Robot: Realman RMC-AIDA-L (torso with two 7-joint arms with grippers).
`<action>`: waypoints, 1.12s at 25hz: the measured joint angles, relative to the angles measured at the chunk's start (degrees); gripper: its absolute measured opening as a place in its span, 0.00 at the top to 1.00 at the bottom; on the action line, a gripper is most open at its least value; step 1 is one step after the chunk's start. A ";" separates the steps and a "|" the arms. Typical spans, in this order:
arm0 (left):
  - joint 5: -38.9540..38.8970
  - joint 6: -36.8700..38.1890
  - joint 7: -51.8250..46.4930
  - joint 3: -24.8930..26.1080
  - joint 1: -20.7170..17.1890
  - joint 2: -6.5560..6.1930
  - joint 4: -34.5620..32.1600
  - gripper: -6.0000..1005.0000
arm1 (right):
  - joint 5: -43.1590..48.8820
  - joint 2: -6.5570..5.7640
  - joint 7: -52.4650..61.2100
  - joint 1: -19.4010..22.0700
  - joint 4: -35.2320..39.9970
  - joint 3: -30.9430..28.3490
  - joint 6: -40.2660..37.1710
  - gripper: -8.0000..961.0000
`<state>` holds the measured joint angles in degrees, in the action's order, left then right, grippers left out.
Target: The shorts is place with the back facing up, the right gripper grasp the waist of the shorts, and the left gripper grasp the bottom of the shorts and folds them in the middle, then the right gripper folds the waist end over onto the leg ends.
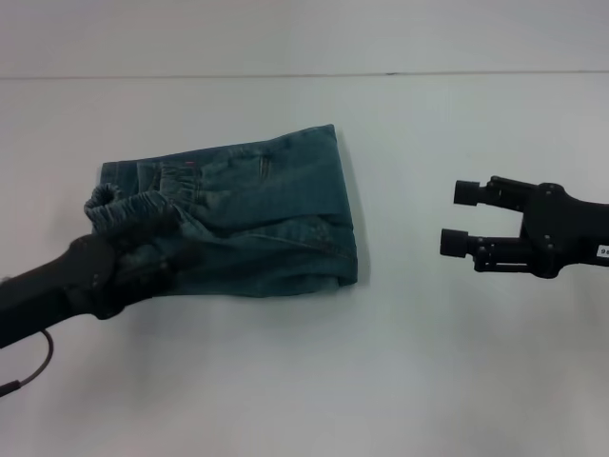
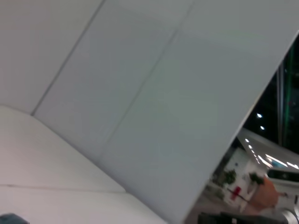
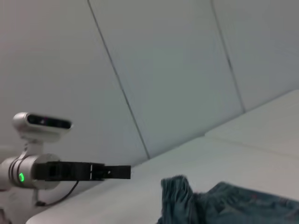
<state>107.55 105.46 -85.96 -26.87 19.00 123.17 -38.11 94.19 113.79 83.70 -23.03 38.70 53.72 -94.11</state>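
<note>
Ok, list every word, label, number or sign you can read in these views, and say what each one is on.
Small white label on the right end effector, at the head view's right edge: dark characters, cut off and too small to read.
The shorts: no print or number shows on the folded denim.
Left end effector, hovering over the waist end: no markings visible.
Nothing else is readable.

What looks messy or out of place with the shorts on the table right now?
The shorts lie folded, but the waist end is bunched and puckered up beside the left gripper instead of lying flat. The right gripper hovers apart, fingers open.
</note>
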 joint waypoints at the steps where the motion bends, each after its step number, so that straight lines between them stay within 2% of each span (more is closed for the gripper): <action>1: 0.53 -0.11 0.00 -0.25 0.30 -0.03 0.06 0.13 | 0.71 -0.03 0.49 -0.25 0.03 -0.11 -0.02 0.02; 9: 3.26 -2.78 -0.28 -3.18 2.06 -0.14 0.94 0.13 | 4.18 -0.13 2.56 -1.31 -0.13 -0.40 0.57 0.03; 28: 4.43 -4.75 0.44 -4.24 2.99 0.08 2.11 0.13 | 5.68 0.47 1.95 -0.96 -0.33 -2.47 3.09 0.04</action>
<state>111.98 100.71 -85.52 -31.10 21.99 123.25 -36.00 99.87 114.26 85.65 -23.98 38.37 51.25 -91.01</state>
